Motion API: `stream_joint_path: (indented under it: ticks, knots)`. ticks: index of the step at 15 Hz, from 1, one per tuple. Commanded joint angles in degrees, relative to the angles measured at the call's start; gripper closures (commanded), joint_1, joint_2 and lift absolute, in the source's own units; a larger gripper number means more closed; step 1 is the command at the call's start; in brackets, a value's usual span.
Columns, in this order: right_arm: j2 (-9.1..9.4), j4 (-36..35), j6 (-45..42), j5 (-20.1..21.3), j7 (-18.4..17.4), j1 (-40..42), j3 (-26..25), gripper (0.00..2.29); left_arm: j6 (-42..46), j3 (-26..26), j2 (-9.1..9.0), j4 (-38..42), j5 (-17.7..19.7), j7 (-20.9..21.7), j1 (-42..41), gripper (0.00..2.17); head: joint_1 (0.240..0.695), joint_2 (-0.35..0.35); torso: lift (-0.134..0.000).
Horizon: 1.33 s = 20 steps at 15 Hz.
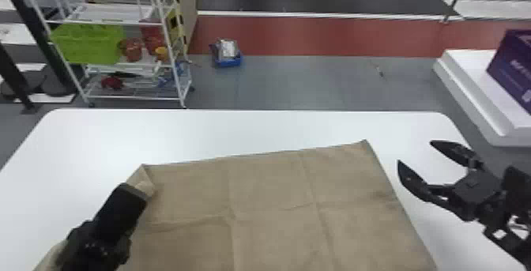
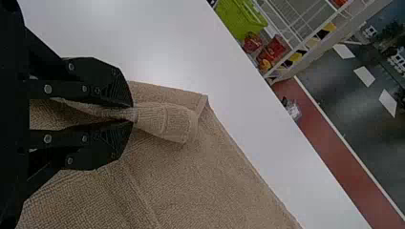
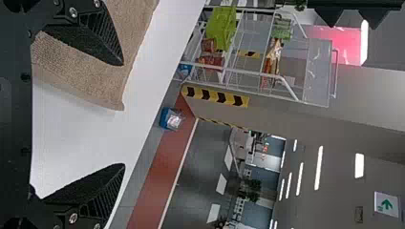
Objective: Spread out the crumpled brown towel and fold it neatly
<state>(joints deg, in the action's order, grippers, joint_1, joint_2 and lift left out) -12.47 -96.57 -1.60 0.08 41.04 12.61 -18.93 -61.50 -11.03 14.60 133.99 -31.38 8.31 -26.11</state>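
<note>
Towel loc: brown towel [image 1: 272, 187] on white table [image 1: 237, 128], mostly flat, near part runs out past bottom of head view.
Towel far edge: runs L to R on a slant; R end farther from robot, L end closer.
Towel R edge: from far R corner [image 1: 364, 145] back twd robot, angling outward to R.
Pointing: far R corner aims away from robot, sharp & flat.
Long axis: can't tell, near end cut off.
Creases: two lines run roughly near-to-far, another crosses them; grid look, light wrinkles.
Far L corner area: small flap folded over, cloth bunched into a short roll at the grip.
L gripper [image 1: 136, 193]: at towel's far L part; fingers closed in on a gathered bit of cloth, roll of it sticking out past tips, per L wrist view.
R gripper [image 1: 415, 151]: off to R of towel, near its R edge; fingers wide apart, tips aimed roughly L twd towel.
Bkgd L: white rack [image 1: 170, 45] w/ green bin [image 1: 89, 44] & red items, beyond table.
Bkgd ctr: blue container [image 1: 228, 60] on floor, nr red strip [image 1: 316, 35].
Bkgd R: purple box [image 1: 513, 66] on white platform [image 1: 466, 63].
</note>
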Motion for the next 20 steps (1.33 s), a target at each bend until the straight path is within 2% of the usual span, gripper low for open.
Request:
stream_joint_path:
  ticks: [1, 3, 6, 7, 9, 11, 13, 15, 20]
  knots:
    - [-0.1, 0.06, -0.02, -0.17, 0.0, 0.05, -0.23, 0.13, -1.57, 1.45, 0.52, 4.08, -0.7, 1.18, -1.05, 0.0, 0.695, -0.046, -0.122]
    - [-0.18, 0.68, -0.37, -0.25, -0.08, 0.05, -0.32, 0.13, -1.74, 4.35, 0.43, 7.95, -0.43, 1.79, -1.93, 0.04, 0.695, -0.042, -0.122]
    - [-0.1, 0.68, -0.37, -0.25, -0.17, -0.04, 0.03, 0.13, -1.92, 7.87, -0.09, 9.44, 0.71, 3.11, -1.23, 0.04, 0.695, -0.018, -0.122]
    - [-0.1, 0.68, -0.37, -0.17, -0.17, -0.04, 0.12, 0.13, -1.92, 8.22, -0.53, 7.51, 1.41, 2.32, 0.44, 0.04, 0.695, -0.009, -0.122]
    - [0.08, 0.68, -0.37, -0.17, -0.17, -0.13, 0.47, 0.13, 0.54, 7.17, -1.06, -1.19, 1.41, -0.14, 5.54, 0.08, 0.695, 0.008, -0.122]
    - [0.43, 0.32, -0.37, -0.08, -0.08, -0.13, 0.56, 0.13, 2.83, 6.2, -1.15, -9.54, 1.5, 0.04, 10.02, 0.09, 0.695, 0.029, -0.122]
    - [0.34, 0.24, -0.37, 0.01, -0.08, 0.05, 0.03, 0.13, 3.18, 6.02, -1.15, -13.23, 0.97, 1.18, 11.87, 0.1, 0.695, 0.033, -0.122]
    - [0.17, 0.15, -0.37, -0.25, 0.0, 0.31, -0.58, 0.13, 2.47, 6.9, -1.06, -11.3, 0.71, 3.02, 10.46, 0.1, 0.695, 0.033, -0.122]
    - [0.08, 0.24, -0.37, -0.34, -0.08, -0.13, -0.49, 0.13, -3.33, 8.13, 0.43, 1.18, -0.7, 13.31, 2.73, 0.1, 0.695, 0.008, -0.122]
